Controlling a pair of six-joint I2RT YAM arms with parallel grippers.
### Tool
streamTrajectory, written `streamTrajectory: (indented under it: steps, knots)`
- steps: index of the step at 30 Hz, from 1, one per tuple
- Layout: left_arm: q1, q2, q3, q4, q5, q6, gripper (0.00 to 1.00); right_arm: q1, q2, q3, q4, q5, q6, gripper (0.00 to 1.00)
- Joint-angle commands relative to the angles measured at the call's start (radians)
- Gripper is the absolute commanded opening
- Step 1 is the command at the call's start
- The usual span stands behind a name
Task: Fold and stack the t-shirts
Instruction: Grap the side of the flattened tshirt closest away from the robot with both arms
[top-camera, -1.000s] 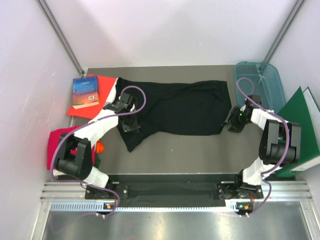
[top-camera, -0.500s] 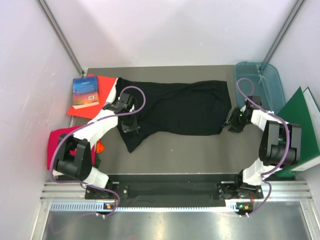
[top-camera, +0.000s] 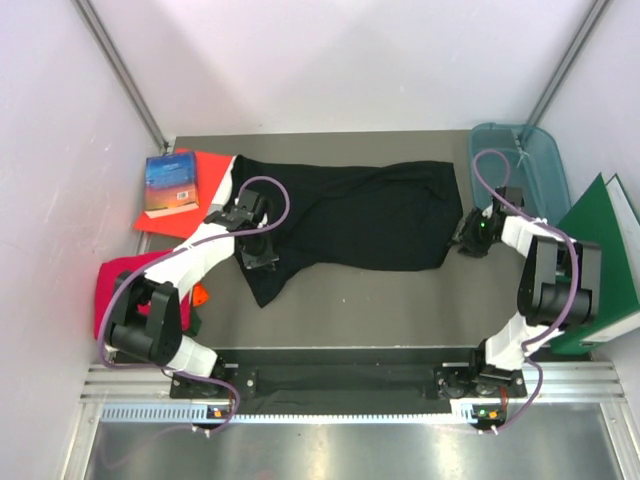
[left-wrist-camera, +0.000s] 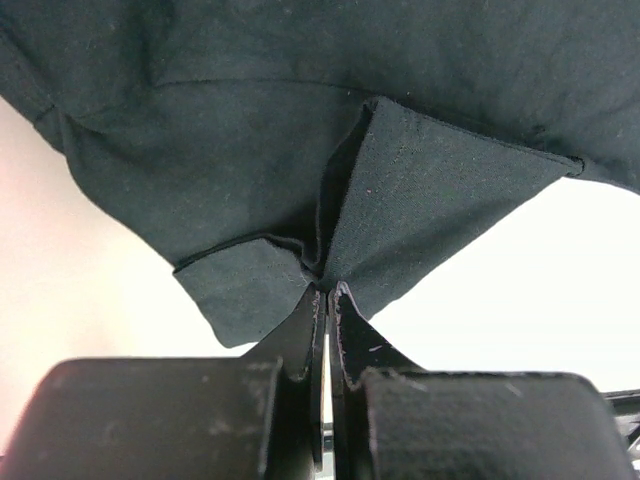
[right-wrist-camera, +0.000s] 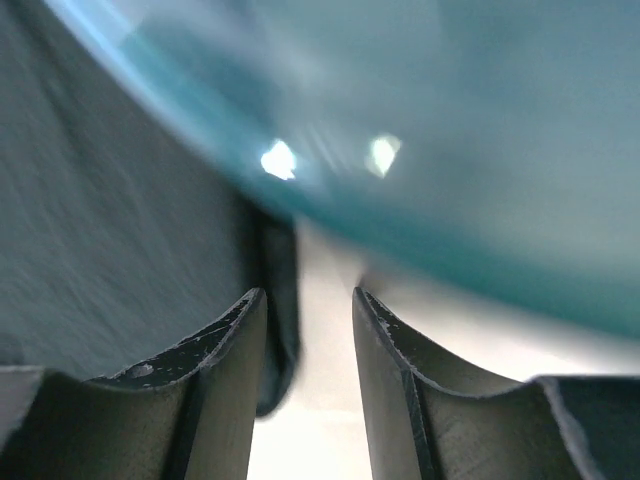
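Between the two fingers of the left gripper, pressed tight together, sits a pinched fold of the black t-shirt; the cloth fills most of that wrist view, and the rest is too bright to make out. From above, this shirt lies spread across the far half of the table, with one end reaching toward the near side by the left arm. The right gripper has its fingers a little apart with nothing between them; the shirt's dark edge shows just past one finger, and a blurry blue-green bin fills the rest. The pink t-shirt lies folded at the table's left edge, partly hidden behind the left arm
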Motion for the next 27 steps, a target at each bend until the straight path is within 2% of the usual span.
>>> streamTrajectory:
  steps: [1,9,16,21,25,27]
  knots:
    - [-0.004,-0.055,-0.018,-0.012,-0.019,-0.002,0.0,0.038,0.126,0.02,0.035,0.082,-0.015,0.41]
    - [-0.004,-0.075,-0.011,-0.025,-0.025,-0.009,0.0,0.112,0.174,0.095,0.0,0.099,-0.018,0.36]
    - [-0.003,-0.073,-0.006,-0.032,-0.025,-0.012,0.0,0.119,0.114,0.036,-0.006,0.06,-0.021,0.35]
    - [-0.003,-0.067,-0.003,-0.028,-0.025,-0.008,0.0,0.144,0.134,0.009,0.04,0.034,-0.026,0.25]
    - [-0.004,-0.063,0.025,-0.042,-0.062,0.005,0.0,0.17,0.154,0.062,-0.021,0.089,-0.059,0.0]
    - [-0.004,-0.059,0.04,-0.056,-0.072,0.009,0.0,0.203,0.146,0.1,-0.054,0.121,-0.079,0.0]
